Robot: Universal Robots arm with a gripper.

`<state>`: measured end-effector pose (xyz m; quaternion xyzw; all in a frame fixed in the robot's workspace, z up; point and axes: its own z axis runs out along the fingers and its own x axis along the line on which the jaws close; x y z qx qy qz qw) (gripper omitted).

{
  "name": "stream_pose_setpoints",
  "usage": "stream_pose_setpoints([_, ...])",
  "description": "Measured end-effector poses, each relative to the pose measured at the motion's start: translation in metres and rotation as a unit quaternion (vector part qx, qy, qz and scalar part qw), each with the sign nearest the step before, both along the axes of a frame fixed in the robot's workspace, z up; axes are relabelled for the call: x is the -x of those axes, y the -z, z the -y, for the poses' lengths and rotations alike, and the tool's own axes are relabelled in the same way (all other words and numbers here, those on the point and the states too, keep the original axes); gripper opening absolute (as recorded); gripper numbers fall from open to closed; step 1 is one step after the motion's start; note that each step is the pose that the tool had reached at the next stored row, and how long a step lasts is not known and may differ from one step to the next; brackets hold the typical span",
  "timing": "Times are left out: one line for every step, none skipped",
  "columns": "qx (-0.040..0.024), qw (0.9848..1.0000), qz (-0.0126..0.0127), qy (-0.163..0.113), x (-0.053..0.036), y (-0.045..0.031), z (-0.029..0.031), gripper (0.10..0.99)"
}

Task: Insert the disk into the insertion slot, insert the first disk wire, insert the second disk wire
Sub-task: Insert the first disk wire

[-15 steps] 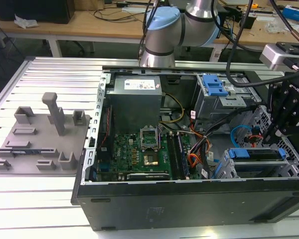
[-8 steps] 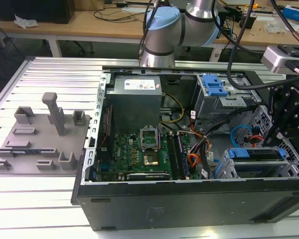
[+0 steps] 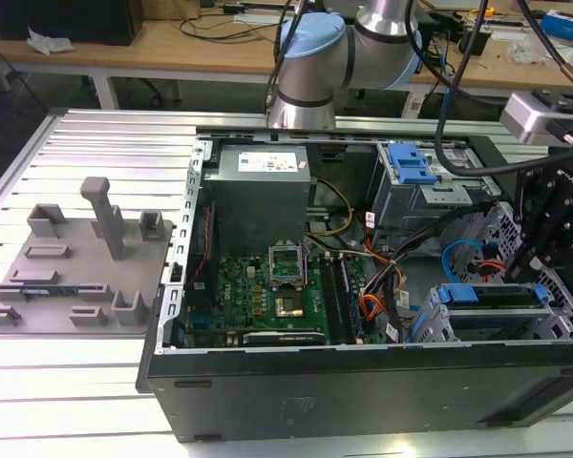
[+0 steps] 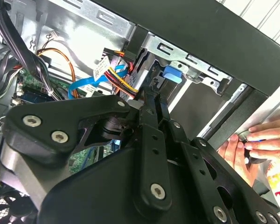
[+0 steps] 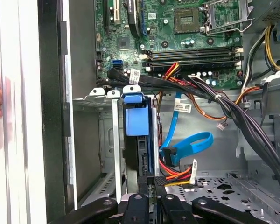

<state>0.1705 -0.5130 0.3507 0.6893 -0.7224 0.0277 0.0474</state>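
Note:
The disk [image 3: 487, 296] sits in the insertion slot of the low grey cage [image 3: 437, 324], at the exterior view's right, inside the open computer case. In the first wrist view its blue carrier [image 5: 135, 120] fills the slot between the cage walls [image 5: 107, 140]. My gripper [image 5: 151, 181] is at the disk's rear edge, shut on a black plug with red, yellow and black wires [image 5: 177, 175]. In the second wrist view the gripper [image 4: 149, 98] points into the cage beside the same wire bundle [image 4: 122, 80]. A blue flat wire [image 5: 191, 144] loops loose beside the disk.
A taller grey cage with a blue tab [image 3: 411, 162] stands behind. The motherboard [image 3: 267, 286] and a thick black cable bundle [image 5: 224, 102] lie close by. A person's hands are over the table beside the case. A grey fixture plate [image 3: 67, 258] lies outside the case.

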Motion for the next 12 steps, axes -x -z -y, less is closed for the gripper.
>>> stream_pose_setpoints([0.0000,1.0000,0.0000,0.000,0.0000,0.0001,0.0004,0.165])
stream_pose_setpoints([-0.0001,1.0000,0.0000,0.000,0.0000,0.0002,0.0007,0.165])
stream_pose_setpoints([-0.0001,1.0000,0.0000,0.000,0.0000,0.0004,0.0011,0.165])
stream_pose_setpoints([0.0000,1.0000,0.0000,0.000,0.0000,0.0004,0.0012,0.165])
stream_pose_setpoints([-0.0001,1.0000,0.0000,0.000,0.0000,0.0004,0.0013,0.165])
stream_pose_setpoints([0.0000,1.0000,0.0000,0.000,0.0000,0.0004,0.0014,0.165])
stream_pose_setpoints([0.0000,1.0000,0.0000,0.000,0.0000,0.0004,0.0014,0.165])
stream_pose_setpoints([0.0001,1.0000,0.0000,0.000,0.0000,0.0005,0.0014,0.165])
stream_pose_setpoints([0.0001,1.0000,0.0000,0.000,0.0000,0.0005,0.0014,0.165])
stream_pose_setpoints([0.0001,1.0000,0.0000,0.000,0.0000,0.0006,0.0014,0.165])
stream_pose_setpoints([0.0000,1.0000,0.0000,0.000,0.0000,0.0007,0.0015,0.165])
stream_pose_setpoints([-0.0001,1.0000,0.0000,0.000,0.0000,0.0009,0.0016,0.165])
